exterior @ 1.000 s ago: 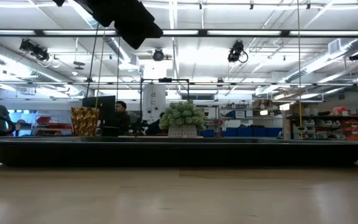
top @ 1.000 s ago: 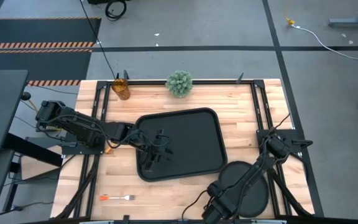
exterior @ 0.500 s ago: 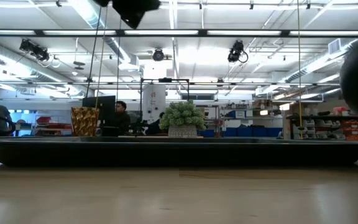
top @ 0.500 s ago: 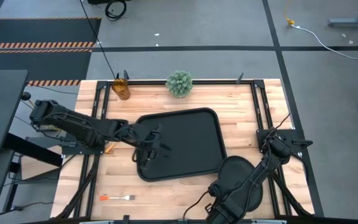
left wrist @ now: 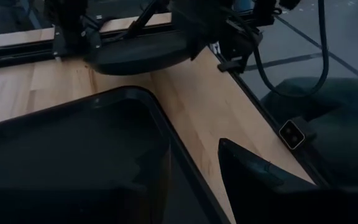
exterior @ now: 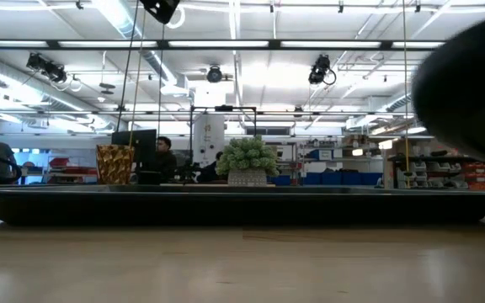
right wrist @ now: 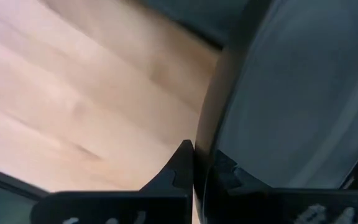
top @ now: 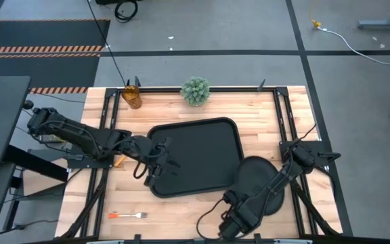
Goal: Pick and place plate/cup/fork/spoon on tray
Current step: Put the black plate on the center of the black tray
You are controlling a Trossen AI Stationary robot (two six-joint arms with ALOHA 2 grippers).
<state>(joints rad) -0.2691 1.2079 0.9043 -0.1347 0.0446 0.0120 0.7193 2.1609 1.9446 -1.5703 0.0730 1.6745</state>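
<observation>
The right gripper (top: 234, 201) has its fingers clamped on the rim of the plate (top: 254, 184), a round matte-black disc with a raised edge, held off the pale wood-plank tabletop (top: 263, 122) just beside the tray's near right corner. The right wrist view shows the rim pinched between the dark fingers (right wrist: 182, 168). The tray (top: 208, 146), a large black rectangle with rounded corners and a raised lip, lies mid-table. The left gripper (top: 156, 163) hangs over the tray's left edge, fingers partly spread and holding nothing. The translucent amber cup (top: 132, 96) stands at the far left corner, near a spiky green plant (top: 196, 90). The fork (top: 128, 215), silver tines on a thin orange-red handle, lies near the front left edge.
</observation>
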